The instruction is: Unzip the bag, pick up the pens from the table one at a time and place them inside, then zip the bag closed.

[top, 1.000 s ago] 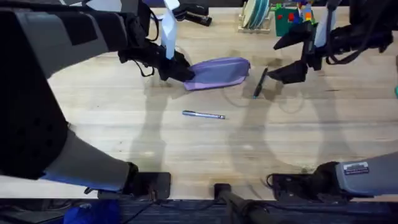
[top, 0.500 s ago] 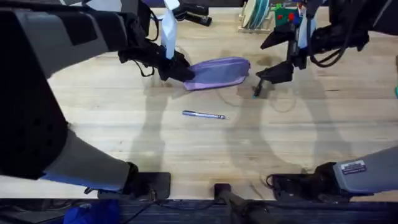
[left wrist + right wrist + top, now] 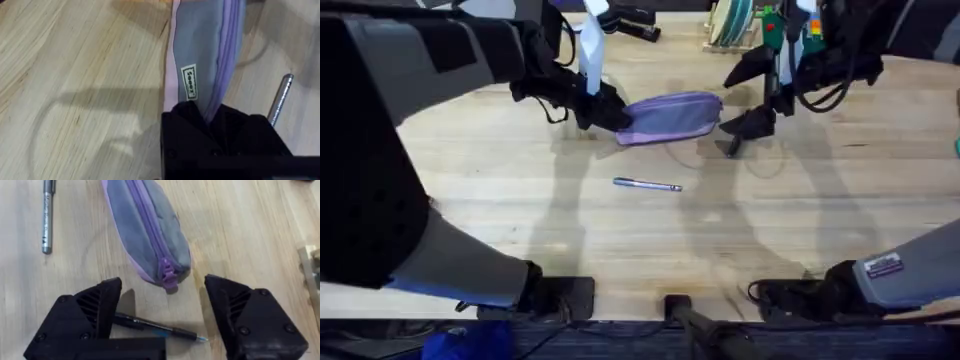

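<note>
The lavender and grey bag (image 3: 672, 116) lies zipped on the table (image 3: 620, 240). My left gripper (image 3: 604, 110) is shut on its left end; the left wrist view has the black fingers (image 3: 210, 125) pinching the bag (image 3: 200, 50). My right gripper (image 3: 748, 96) hangs open just off the bag's right end. In the right wrist view its fingers (image 3: 102, 305) straddle the zipper pull (image 3: 168, 275), above the black pen (image 3: 155, 326). That black pen (image 3: 732, 145) lies right of the bag, partly under the gripper. The silver pen (image 3: 648, 185) lies in front of the bag.
A rack of plates (image 3: 730, 25) and a green toy (image 3: 780, 30) stand at the back right. A dark object (image 3: 635, 20) lies at the back centre. Bare wood stretches across the front half of the table.
My right gripper has moved left toward the bag's right end, over the black pen, staying open. The left gripper, the bag and the silver pen have not moved.
</note>
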You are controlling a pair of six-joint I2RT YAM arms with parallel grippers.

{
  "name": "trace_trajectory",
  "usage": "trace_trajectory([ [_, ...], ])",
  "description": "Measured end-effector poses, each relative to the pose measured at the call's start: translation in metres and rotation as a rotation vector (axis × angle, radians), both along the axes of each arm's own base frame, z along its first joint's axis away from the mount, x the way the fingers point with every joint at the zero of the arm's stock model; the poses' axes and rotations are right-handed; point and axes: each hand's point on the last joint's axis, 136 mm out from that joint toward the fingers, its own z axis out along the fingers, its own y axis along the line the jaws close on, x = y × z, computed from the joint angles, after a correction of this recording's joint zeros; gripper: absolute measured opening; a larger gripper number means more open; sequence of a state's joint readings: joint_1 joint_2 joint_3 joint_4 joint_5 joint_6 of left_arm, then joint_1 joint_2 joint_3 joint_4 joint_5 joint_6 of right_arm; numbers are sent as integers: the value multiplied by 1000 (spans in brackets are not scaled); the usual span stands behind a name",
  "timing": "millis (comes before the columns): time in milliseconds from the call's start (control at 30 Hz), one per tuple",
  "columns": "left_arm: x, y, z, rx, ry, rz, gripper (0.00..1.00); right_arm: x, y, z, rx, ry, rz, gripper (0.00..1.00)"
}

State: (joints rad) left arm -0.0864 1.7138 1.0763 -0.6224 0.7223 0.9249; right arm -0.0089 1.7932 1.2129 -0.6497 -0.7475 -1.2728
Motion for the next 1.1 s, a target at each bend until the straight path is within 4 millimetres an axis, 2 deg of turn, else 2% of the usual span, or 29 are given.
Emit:
trace_trajectory([
  [200,0,0,0,0,0,0,43,-1,7,-3,0,0,20,960],
  [433,0,0,0,0,0,0,43,-3,12,-15,0,35,33,912],
  [533,0,0,0,0,0,0,43,-3,12,-16,-1,31,35,786],
  [833,0,0,0,0,0,0,43,-2,12,-16,-5,26,37,59],
  [1100,0,0,0,0,-2,0,43,0,12,-15,-5,14,37,31],
])
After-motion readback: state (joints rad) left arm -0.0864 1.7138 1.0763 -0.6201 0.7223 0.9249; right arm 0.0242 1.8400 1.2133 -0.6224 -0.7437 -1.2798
